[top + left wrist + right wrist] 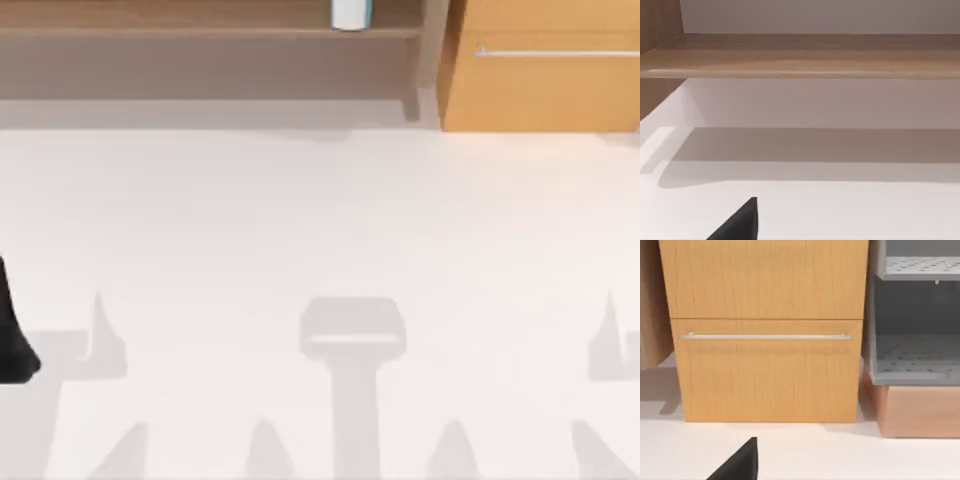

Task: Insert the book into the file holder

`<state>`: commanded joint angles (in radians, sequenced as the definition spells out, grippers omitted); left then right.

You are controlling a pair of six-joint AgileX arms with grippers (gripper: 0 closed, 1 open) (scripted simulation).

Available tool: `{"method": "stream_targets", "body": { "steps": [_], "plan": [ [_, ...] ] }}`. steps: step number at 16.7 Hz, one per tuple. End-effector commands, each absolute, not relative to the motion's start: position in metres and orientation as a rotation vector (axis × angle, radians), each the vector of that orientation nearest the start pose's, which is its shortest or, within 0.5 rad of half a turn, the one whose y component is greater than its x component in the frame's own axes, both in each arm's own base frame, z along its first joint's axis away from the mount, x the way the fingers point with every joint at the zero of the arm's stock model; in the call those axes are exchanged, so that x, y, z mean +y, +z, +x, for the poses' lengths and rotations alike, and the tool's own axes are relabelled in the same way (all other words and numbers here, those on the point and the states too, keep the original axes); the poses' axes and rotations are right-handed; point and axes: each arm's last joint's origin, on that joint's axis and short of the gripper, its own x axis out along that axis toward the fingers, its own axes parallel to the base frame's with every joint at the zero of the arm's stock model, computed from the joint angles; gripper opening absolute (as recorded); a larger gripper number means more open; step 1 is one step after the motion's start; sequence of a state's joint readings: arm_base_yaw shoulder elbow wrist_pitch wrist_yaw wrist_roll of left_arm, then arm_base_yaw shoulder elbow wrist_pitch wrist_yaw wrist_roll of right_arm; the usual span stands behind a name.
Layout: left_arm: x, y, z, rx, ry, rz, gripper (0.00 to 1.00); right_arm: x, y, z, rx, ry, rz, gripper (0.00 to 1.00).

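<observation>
The left arm sits at the table's left edge, its pincer only partly in sight, so I cannot tell its state.

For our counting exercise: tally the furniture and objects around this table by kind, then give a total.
Book: 1
Wooden shelf: 1
Orange drawer cabinet: 1
Grey perforated rack: 1
Tan box: 1
Total: 5

No text, label, brand, number or sign can be read anywhere in these views. The wooden drawer cabinet has plain fronts and a bare metal handle, the wooden shelf is unmarked, the grey perforated trays carry no lettering, and the white table is blank.
</observation>
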<state>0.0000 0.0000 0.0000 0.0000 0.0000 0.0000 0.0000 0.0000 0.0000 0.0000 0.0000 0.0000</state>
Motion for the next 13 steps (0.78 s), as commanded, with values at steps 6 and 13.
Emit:
{"method": "stream_targets", "body": {
  "steps": [6,13],
  "plan": [
    [-0.001,0.16,0.106,0.0,0.0,0.0,1.0,0.004,0.178,0.109,0.005,0.007,0.001,1.0],
    [-0.001,0.16,0.106,0.0,0.0,0.0,1.0,0.047,0.254,0.157,0.068,0.039,-0.029,1.0]
  ]
}}
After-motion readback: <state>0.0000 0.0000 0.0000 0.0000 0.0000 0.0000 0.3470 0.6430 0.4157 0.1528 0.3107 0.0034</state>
